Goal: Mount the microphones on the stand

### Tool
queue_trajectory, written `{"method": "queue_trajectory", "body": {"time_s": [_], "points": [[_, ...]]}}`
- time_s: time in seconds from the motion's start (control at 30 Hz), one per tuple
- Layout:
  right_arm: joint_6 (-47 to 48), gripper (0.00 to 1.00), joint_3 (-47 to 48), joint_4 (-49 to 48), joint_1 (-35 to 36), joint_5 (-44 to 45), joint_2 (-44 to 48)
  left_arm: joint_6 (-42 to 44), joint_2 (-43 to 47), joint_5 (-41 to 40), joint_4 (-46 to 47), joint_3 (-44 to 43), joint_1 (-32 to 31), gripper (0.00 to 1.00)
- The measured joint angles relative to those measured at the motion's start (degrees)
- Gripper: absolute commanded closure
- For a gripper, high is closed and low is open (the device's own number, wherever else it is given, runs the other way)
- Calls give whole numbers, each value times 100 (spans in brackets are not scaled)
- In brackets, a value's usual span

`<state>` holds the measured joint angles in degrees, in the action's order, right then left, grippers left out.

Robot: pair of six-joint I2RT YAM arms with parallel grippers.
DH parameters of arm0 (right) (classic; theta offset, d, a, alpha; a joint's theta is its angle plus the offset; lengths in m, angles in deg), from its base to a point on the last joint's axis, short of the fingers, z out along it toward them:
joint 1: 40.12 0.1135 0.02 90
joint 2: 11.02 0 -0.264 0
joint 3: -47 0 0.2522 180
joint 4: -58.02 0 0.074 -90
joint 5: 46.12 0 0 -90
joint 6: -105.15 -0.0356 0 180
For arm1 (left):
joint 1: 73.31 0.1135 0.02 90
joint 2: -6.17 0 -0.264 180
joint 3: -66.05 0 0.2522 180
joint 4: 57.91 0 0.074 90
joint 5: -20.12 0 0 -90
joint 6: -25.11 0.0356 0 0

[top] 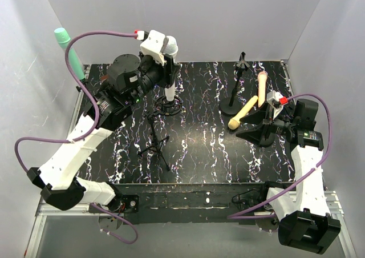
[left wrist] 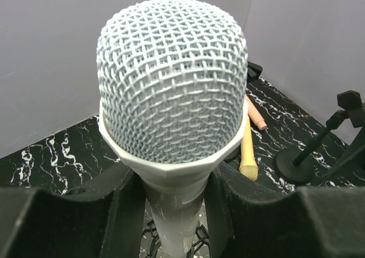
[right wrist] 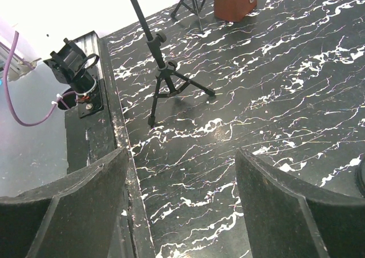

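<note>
The left tool [top: 166, 62] is closed narrowly on the white microphone [top: 170, 75], its two dark fingers [left wrist: 74, 218] pressing the handle from either side just below the mesh head, as the left wrist view shows close up. The microphone stands upright near the back of the black marbled bench [top: 205, 149], its lower end over a small ring-shaped holder [top: 169, 105]; whether it is seated in that holder cannot be told. In front of it stands a thin black tripod stand [top: 154, 139] with the ring-shaped holder at its top. Toward the right, a round-based stand [top: 234, 105] rises to an unfilled clip at its top. Just beside its base the yellow microphone [top: 244, 112] lies flat on the bench, head toward the near side, and the peach-pink microphone [top: 262, 88] lies next to it, nearly touching it at the handle end. The mint green microphone [top: 67, 48] is at the far left, held up on a black stand. The right tool [top: 251, 131] hovers well above the bench close to the yellow microphone's head, its jaws spread wide and holding nothing; the right wrist view shows only bare bench between its fingers [right wrist: 296, 212].
</note>
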<state>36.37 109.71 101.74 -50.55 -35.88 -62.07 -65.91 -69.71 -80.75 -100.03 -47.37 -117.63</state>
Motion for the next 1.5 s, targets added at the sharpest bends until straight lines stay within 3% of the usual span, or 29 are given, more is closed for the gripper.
{"method": "queue_trajectory", "body": {"time_s": [0.47,0.6,0.77,0.9,1.2,1.5], "points": [[2,18,0,2,0,17,-59,-28,66,59,-59,800,136,97],[2,17,0,2,0,20,-76,-153,236,76,-44,1110,136,70],[2,18,0,0,0,31,-81,-378,647,76,13,1604,142,27],[2,17,0,0,0,33,-81,-529,940,76,9,1792,142,9],[7,16,0,0,0,59,-81,-592,1427,83,-129,2072,144,2],[26,14,0,0,0,101,-81,-487,2774,363,-133,3237,146,2]]}}
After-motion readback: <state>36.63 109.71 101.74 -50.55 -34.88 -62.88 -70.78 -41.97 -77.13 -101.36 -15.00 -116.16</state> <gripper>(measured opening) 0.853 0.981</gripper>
